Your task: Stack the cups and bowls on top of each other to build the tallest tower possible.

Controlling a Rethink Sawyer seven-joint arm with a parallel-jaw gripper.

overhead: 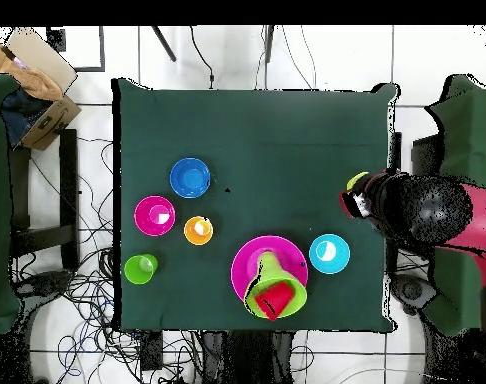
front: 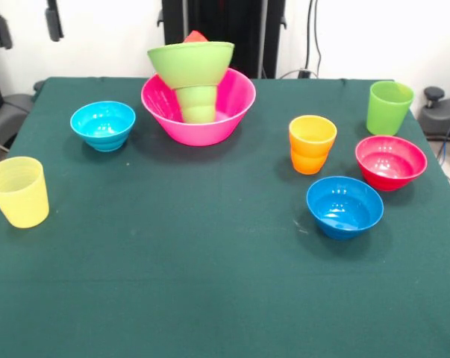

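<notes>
The tower stands at the table's far middle: a large pink bowl [front: 236, 112] [overhead: 245, 262] holds an upright small green cup [front: 198, 104] [overhead: 270, 267], then a tilted lime green bowl [front: 191, 63] [overhead: 292, 296] with a red cup [front: 196, 36] [overhead: 272, 300] in it. Loose on the cloth are a light blue bowl [front: 103, 124] [overhead: 329, 253], a pale yellow cup [front: 18, 191], an orange cup [front: 312, 143] [overhead: 198, 230], a taller lime green cup [front: 389, 107] [overhead: 140, 268], a magenta bowl [front: 390, 161] [overhead: 154, 216] and a darker blue bowl [front: 345, 206] [overhead: 190, 178]. The gripper's fingertips show at the front view's top left; in the overhead view the gripper is over the table's right edge, hiding most of the yellow cup.
The red and black arm [overhead: 427, 212] reaches in from the right of the overhead view. The green tablecloth [front: 210, 283] covers the whole table. A cardboard box [overhead: 32, 60] lies off the table at the overhead view's top left, and cables run along the floor.
</notes>
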